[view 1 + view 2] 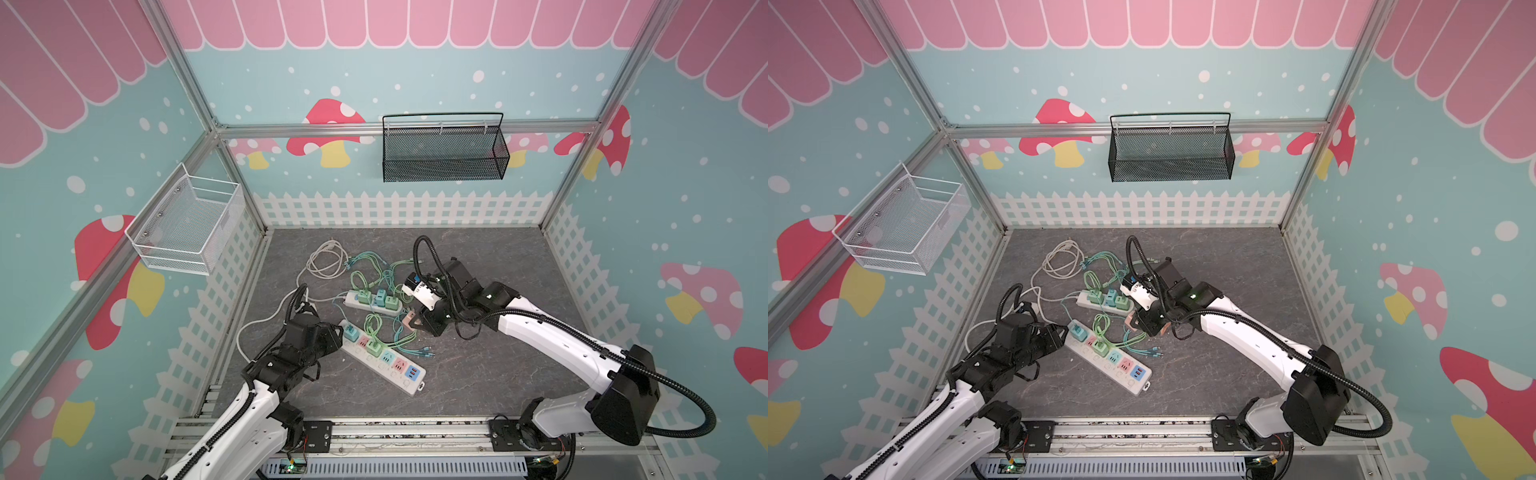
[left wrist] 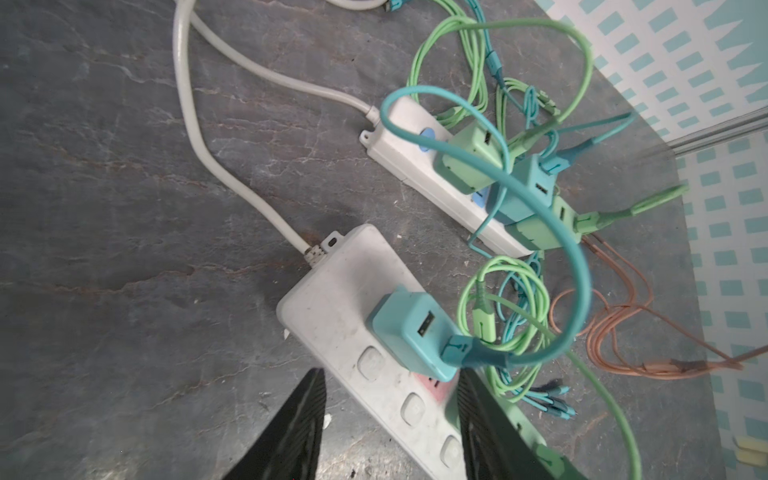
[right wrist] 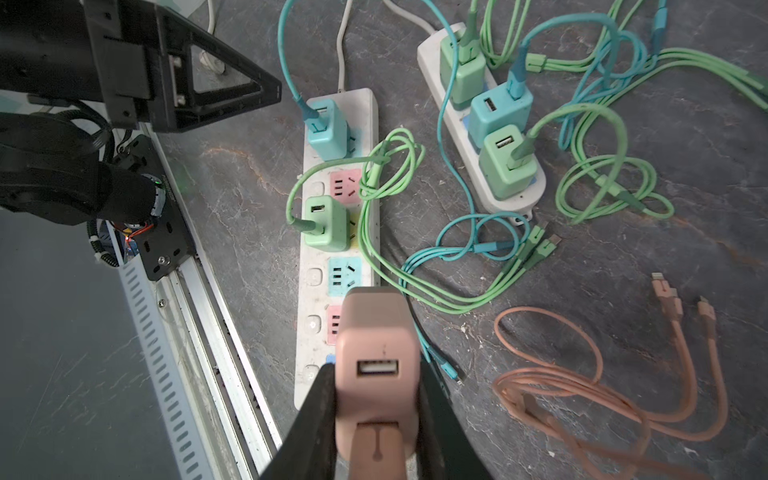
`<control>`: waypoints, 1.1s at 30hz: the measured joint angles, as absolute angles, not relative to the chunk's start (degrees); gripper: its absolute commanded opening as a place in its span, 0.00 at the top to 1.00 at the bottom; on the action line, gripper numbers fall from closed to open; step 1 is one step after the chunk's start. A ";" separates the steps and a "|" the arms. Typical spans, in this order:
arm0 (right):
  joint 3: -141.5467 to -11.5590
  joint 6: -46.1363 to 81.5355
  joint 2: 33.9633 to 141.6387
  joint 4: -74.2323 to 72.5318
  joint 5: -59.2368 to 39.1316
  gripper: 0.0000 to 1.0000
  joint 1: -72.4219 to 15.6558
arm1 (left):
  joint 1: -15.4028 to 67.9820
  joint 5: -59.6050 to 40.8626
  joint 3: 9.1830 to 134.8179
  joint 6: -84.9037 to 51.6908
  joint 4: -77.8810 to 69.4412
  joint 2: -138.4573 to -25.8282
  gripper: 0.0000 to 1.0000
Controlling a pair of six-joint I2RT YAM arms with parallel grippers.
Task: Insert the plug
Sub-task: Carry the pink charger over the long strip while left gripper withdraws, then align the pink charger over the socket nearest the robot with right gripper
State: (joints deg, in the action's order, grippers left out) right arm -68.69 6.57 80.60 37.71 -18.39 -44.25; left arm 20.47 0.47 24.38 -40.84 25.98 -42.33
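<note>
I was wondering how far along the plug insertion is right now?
Done: a teal charger and a green charger sit in the long strip, three more in the short strip. In hand: the right gripper is shut on the pink charger, held clear of both strips, not yet seated; the left gripper hovers beside the long strip, jaws open. Left: lining it up with a free socket and pushing in.

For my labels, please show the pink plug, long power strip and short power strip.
pink plug point(image 3: 376, 332): right wrist view, face above its port.
long power strip point(image 3: 365, 112): right wrist view, bare white corner.
short power strip point(image 3: 427, 52): right wrist view, bare white end.
</note>
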 measured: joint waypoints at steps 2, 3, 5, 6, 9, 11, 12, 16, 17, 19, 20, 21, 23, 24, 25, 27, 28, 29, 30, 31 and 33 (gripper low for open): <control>-68.12 6.46 80.64 37.58 -18.79 0.99 -44.84 | 20.23 0.47 23.99 -40.77 25.89 -43.51 0.50; -67.75 6.46 80.66 37.45 -18.96 0.99 -45.17 | 20.14 0.43 23.86 -40.77 25.78 -44.25 0.51; -67.22 6.42 80.86 37.10 -19.16 0.99 -45.95 | 19.97 0.30 23.40 -40.75 25.23 -45.54 0.52; -66.98 6.33 81.06 36.86 -19.31 0.99 -46.48 | 19.92 0.23 23.16 -40.75 24.95 -46.30 0.52; -66.37 5.96 81.71 36.29 -19.55 0.99 -48.23 | 19.84 0.21 22.94 -40.73 24.36 -48.84 0.54; -65.98 5.76 82.15 35.97 -19.75 0.99 -49.21 | 19.59 0.23 22.94 -40.73 23.92 -50.50 0.54; -65.78 5.67 82.43 35.77 -19.86 0.99 -49.65 | 19.46 0.23 22.94 -40.71 23.70 -51.42 0.54; -64.99 5.50 83.57 35.14 -19.94 1.00 -50.85 | 19.00 0.21 22.94 -40.56 22.81 -54.54 0.58; -64.77 5.41 83.92 35.00 -19.90 1.00 -51.13 | 18.85 0.16 22.94 -40.42 22.52 -55.37 0.60; -64.31 5.30 84.53 34.68 -19.66 1.00 -51.53 | 18.68 -0.03 22.96 -40.29 22.00 -56.71 0.63; -64.12 5.21 84.84 34.61 -19.33 1.00 -51.79 | 18.57 -0.19 22.96 -40.23 21.78 -57.32 0.63; -63.94 5.15 85.14 34.54 -19.03 1.00 -52.05 | 18.48 -0.32 22.96 -40.10 21.52 -57.89 0.64; -63.70 5.02 85.78 34.44 -18.65 1.00 -52.56 | 18.33 -0.71 23.11 -40.12 20.69 -58.67 0.64; -63.68 4.93 86.08 34.39 -18.41 1.00 -52.80 | 18.26 -0.93 23.22 -40.10 20.32 -59.07 0.65; -63.61 4.86 86.32 34.26 -18.31 1.00 -52.97 | 18.17 -1.13 23.29 -40.10 20.08 -59.40 0.65; -63.35 4.71 86.76 34.02 -17.98 1.00 -53.41 | 18.02 -1.32 23.42 -40.12 19.44 -59.90 0.66; -63.26 4.71 86.94 33.95 -17.91 1.00 -53.58 | 18.00 -1.43 23.42 -40.10 19.31 -60.05 0.66; -63.05 4.71 87.13 33.71 -17.76 1.00 -53.76 | 17.98 -1.54 23.42 -40.12 19.09 -60.12 0.67; -62.87 4.73 87.26 33.58 -17.74 1.00 -53.91 | 17.96 -1.61 23.42 -40.10 19.00 -60.16 0.67; -62.61 4.73 87.37 33.36 -17.56 1.00 -54.11 | 17.91 -1.72 23.42 -40.10 18.96 -60.16 0.68; -62.28 4.73 87.79 33.28 -17.41 1.00 -54.48 | 17.65 -1.96 23.42 -40.12 18.96 -60.16 0.69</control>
